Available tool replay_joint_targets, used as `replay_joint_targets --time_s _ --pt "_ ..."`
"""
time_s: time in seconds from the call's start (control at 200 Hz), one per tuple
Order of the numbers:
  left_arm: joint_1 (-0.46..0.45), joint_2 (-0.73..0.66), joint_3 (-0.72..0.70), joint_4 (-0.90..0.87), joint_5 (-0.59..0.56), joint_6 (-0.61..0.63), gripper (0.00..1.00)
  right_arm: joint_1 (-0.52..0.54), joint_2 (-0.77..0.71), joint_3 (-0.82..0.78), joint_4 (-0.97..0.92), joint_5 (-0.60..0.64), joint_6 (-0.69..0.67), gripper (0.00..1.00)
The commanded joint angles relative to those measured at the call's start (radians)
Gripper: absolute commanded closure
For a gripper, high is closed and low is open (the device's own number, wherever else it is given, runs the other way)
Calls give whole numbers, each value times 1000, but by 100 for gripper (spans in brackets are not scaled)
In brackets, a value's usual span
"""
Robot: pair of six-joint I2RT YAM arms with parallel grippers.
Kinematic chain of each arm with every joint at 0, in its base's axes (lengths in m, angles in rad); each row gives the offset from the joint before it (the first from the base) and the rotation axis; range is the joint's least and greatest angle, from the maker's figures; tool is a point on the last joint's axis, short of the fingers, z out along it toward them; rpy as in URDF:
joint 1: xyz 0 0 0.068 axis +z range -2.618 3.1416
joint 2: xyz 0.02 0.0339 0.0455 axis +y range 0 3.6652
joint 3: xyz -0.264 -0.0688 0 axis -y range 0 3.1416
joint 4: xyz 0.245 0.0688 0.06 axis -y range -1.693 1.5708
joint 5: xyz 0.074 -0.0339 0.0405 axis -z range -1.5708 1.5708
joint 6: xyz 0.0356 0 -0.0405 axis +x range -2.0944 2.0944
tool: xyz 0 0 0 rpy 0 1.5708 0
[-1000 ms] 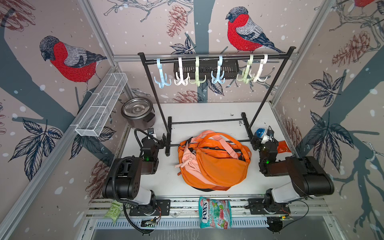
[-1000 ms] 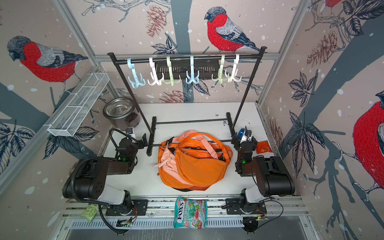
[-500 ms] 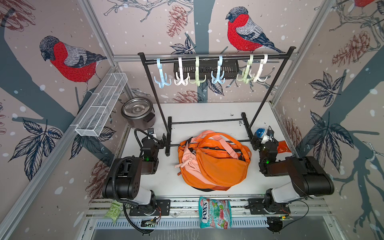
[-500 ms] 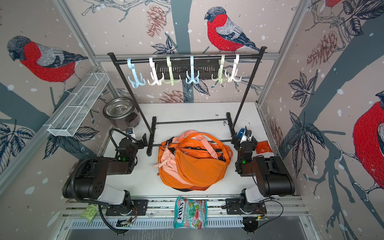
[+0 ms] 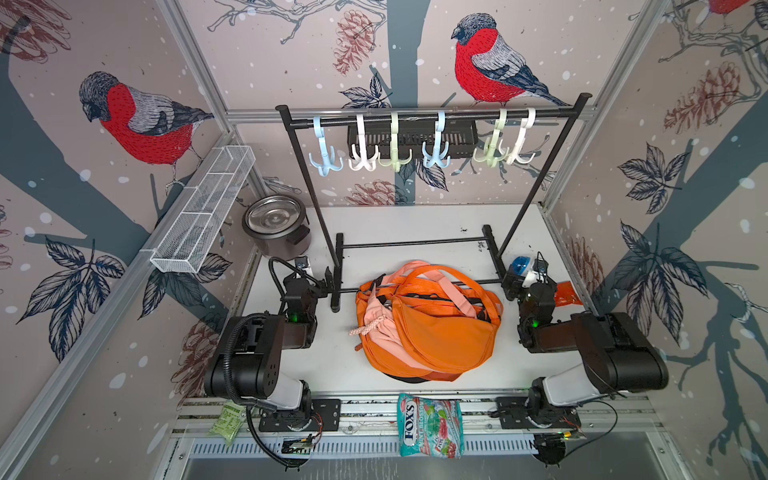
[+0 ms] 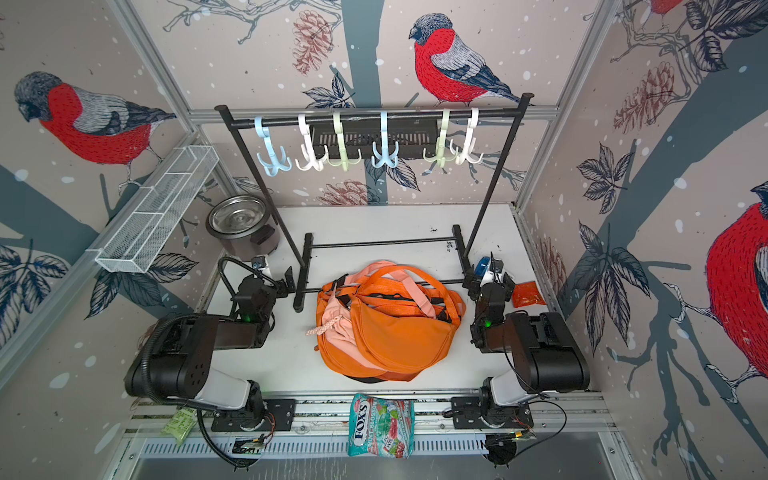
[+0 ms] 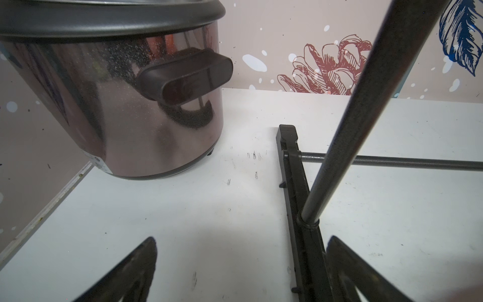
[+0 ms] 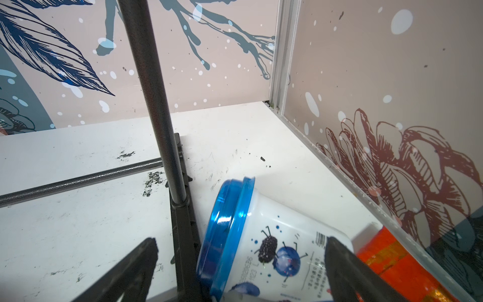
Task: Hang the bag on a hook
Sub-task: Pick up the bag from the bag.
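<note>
The orange bag (image 5: 428, 320) (image 6: 386, 324) lies slumped on the white table between the two arms, straps piled on top and a pink drawstring pouch at its left side. Several pastel hooks (image 5: 434, 145) (image 6: 384, 143) hang from the top bar of the black rack (image 5: 415, 114) behind it. My left gripper (image 5: 328, 278) (image 7: 241, 243) stands open low beside the rack's left foot (image 7: 295, 183). My right gripper (image 5: 517, 282) (image 8: 241, 243) stands open by the rack's right foot. Neither touches the bag.
A steel cooker pot (image 5: 276, 224) (image 7: 117, 104) stands at the back left under a white wire basket (image 5: 203, 208). A blue-lidded yogurt cup (image 8: 274, 243) lies on its side before the right jaws, next to an orange packet (image 5: 565, 291). A candy bag (image 5: 430, 424) lies on the front rail.
</note>
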Motion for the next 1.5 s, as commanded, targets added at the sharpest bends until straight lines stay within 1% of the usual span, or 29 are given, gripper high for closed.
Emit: replay_joint_targets --time_s 0.0,0.05,0.08,0.13,0.18,0.22,0.255,0.33,0.385,0.425,0.465,0.5,0.51,0.52,0.53,0.565,0.58,0.6,0.625,0.661,0.726,0.811,0.931,1.011,1.056,1.141,1.206,1.336,1.496 --pt "13 3 12 44 33 3 1 -1 2 6 42 -9 -8 1" --pt "12 -10 0 56 22 7 1 -1 0 3 46 -7 -8 1" --pt "10 -19 -3 66 -1 10 3 5 -6 -3 64 36 -7 1" --pt "6 -67 9 44 24 42 5 39 -57 -15 80 111 -35 1" --pt "-7 -134 61 -131 -13 24 8 80 -175 4 -34 140 -72 1" --pt "-23 -151 72 -162 -60 22 8 115 -273 46 -187 151 -83 1" --pt "-34 -156 76 -174 -85 22 8 127 -319 66 -251 144 -84 1" --pt "-71 -171 109 -257 -164 -1 7 158 -396 89 -331 124 -97 1" --pt "-108 -194 133 -329 -215 -18 7 182 -441 97 -384 99 -77 1" --pt "-139 -220 148 -379 -260 -35 7 183 -478 104 -436 68 8 1" --pt "-167 -251 164 -440 -287 -67 7 177 -515 123 -578 83 200 1" --pt "-187 -286 175 -490 -290 -96 7 160 -548 138 -718 97 404 1" --pt "-193 -298 178 -505 -291 -108 7 149 -561 139 -753 80 464 1" --pt "-199 -308 181 -521 -293 -122 7 144 -566 139 -760 65 474 1" --pt "-205 -320 185 -537 -293 -137 7 134 -575 136 -765 17 493 1" --pt "-224 -358 195 -594 -286 -188 7 89 -600 116 -721 -227 447 1" --pt "-230 -375 199 -617 -280 -209 7 79 -607 106 -704 -293 430 1" --pt "-242 -399 203 -644 -267 -238 7 80 -619 108 -718 -324 431 1" --pt "-255 -424 208 -675 -248 -266 7 98 -635 123 -761 -314 437 1" --pt "-276 -463 211 -710 -225 -298 7 148 -658 147 -816 -284 405 1" --pt "-324 -527 219 -767 -197 -348 7 271 -700 205 -926 -181 338 1" --pt "-374 -599 244 -844 -138 -396 7 422 -722 296 -1057 -148 259 1" --pt "-417 -677 296 -984 -44 -435 7 671 -686 437 -1274 -95 180 1" --pt "-421 -716 321 -1052 44 -446 7 835 -649 497 -1381 -48 160 1" --pt "-421 -732 333 -1098 81 -456 7 952 -618 529 -1438 -19 160 1" --pt "-421 -756 356 -1187 125 -481 7 1155 -556 573 -1523 43 179 1" --pt "-421 -785 353 -1222 147 -513 7 1281 -507 598 -1574 65 205 1" --pt "-421 -862 299 -1208 184 -557 7 1395 -414 621 -1624 71 252 1" --pt "-423 -897 296 -1219 184 -566 7 1429 -296 638 -1701 111 301 1"
